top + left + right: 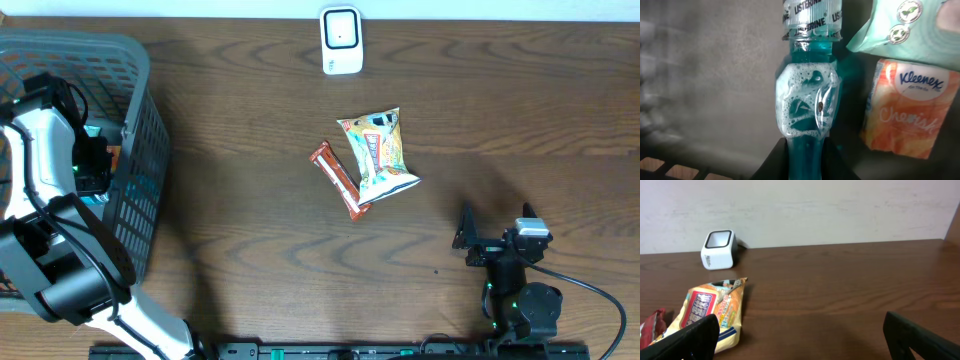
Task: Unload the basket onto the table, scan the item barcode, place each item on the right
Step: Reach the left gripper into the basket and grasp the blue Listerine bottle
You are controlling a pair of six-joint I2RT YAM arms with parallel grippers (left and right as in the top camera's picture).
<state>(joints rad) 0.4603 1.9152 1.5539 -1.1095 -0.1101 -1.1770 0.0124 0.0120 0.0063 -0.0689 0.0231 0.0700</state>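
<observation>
This looks like a shop checkout staged in a robotics lab. A dark wood-grain bench (pixel 250 120) carries a small white barcode scanner (pixel 341 40), which stands well ahead of the right fingers (pixel 690 340) against a plain pale wall (pixel 815 210). Nearer those fingers, ahead and to their left, lie retail goods: a printed snack bag (pixel 380 155) and a red wrapped bar (pixel 338 180). A grey plastic shopping basket (pixel 140 130) surrounds the left fingers (pixel 772 162). Between them is a Listerine bottle (pixel 807 75), and just beside it are a Kleenex pack (pixel 910 115) and a pale green wipes pack (pixel 905 25). Robot arms (pixel 40 170) work the bench, which marks it as a lab set-up.
</observation>
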